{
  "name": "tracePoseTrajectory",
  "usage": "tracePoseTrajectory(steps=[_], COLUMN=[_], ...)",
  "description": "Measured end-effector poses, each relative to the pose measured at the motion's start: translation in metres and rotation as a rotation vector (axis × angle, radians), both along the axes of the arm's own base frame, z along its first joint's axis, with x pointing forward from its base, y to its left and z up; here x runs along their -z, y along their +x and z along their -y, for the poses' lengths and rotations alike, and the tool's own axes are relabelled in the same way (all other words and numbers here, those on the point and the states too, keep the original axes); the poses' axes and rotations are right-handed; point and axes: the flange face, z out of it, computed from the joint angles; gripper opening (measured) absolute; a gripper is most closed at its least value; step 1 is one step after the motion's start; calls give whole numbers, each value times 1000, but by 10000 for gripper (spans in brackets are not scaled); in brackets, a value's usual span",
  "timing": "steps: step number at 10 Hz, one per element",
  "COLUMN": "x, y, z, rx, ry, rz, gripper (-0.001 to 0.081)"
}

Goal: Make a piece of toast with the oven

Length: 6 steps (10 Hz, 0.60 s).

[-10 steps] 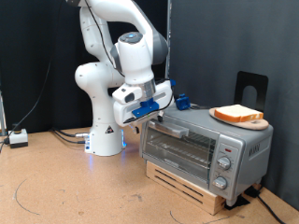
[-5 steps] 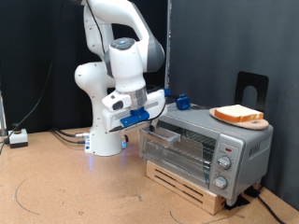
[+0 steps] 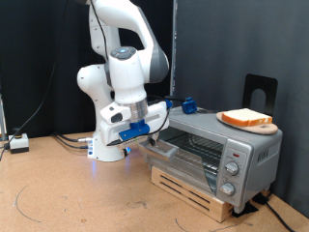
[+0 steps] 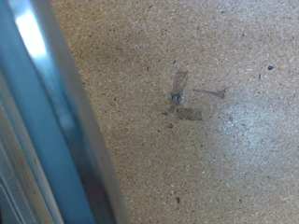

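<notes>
The piece of toast [image 3: 245, 118] lies on a round wooden board [image 3: 265, 128] on top of the oven [image 3: 246, 150], at the exterior view's right. The oven's glass door [image 3: 172, 145] is swung partway down, with the wire rack showing behind it. My gripper [image 3: 149, 135] sits at the door's upper edge, at the exterior view's left of the oven. Its fingers are open. In the wrist view no fingers show, only a bluish shiny edge of the door [image 4: 47, 121] over the chipboard table [image 4: 196, 121].
The oven stands on a low wooden pallet [image 3: 193, 191], its knobs [image 3: 232, 170] facing front. A blue object [image 3: 189, 103] rests on the oven's back and a black stand [image 3: 259, 91] rises behind it. A small white box [image 3: 16, 143] and cables lie at the left.
My gripper has moved down and towards the exterior view's left, away from the oven front. The oven door has swung further open with it. The toast has not moved.
</notes>
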Motion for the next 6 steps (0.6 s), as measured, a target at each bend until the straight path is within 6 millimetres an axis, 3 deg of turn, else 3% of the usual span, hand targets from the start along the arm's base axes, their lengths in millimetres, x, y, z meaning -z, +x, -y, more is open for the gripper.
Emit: tracePoseTrajectory(steps=[6], x=[28], y=[12], z=[28], rx=[45], ry=[-68], rz=[12], gripper=[809])
